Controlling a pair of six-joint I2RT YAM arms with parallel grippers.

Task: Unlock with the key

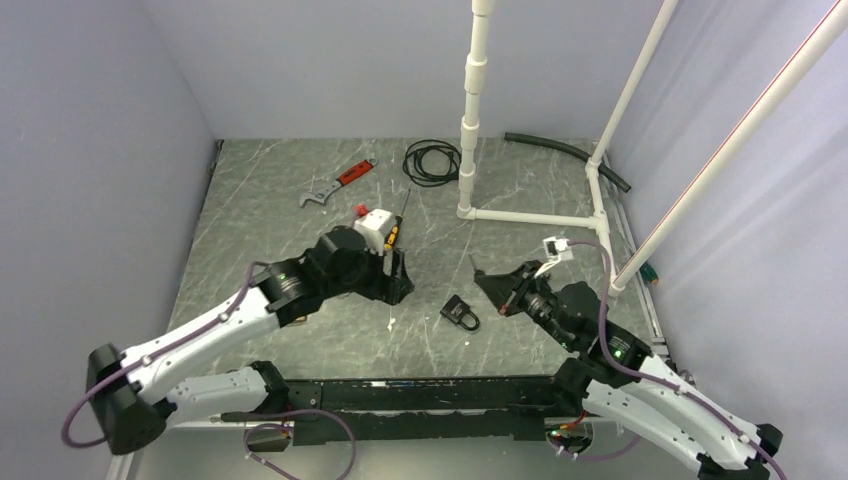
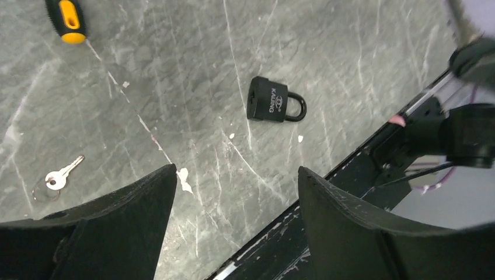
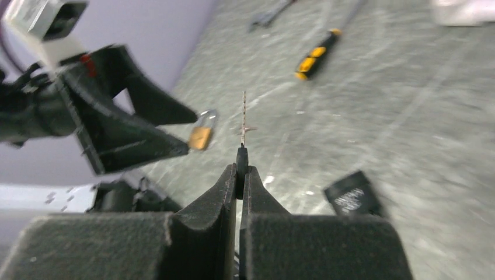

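The black padlock point(image 1: 460, 313) point(image 2: 271, 100) point(image 3: 353, 195) lies flat on the grey marble table between the two arms, shackle closed. My right gripper point(image 1: 482, 279) point(image 3: 241, 169) is shut on a black-headed key point(image 3: 243, 122), whose thin blade points forward, just right of and above the padlock. To the padlock's left my left gripper point(image 1: 400, 284) point(image 2: 236, 175) hovers open with nothing between its fingers. A second, silver key on a ring point(image 2: 61, 175) lies on the table to the left in the left wrist view.
A yellow-and-black screwdriver point(image 1: 393, 237) point(image 2: 69, 20) point(image 3: 315, 55) lies behind the left gripper. Farther back are a red-handled wrench point(image 1: 335, 183), a black cable coil point(image 1: 432, 162) and a white pipe frame point(image 1: 470, 130). A black rail point(image 1: 420, 395) edges the table's front.
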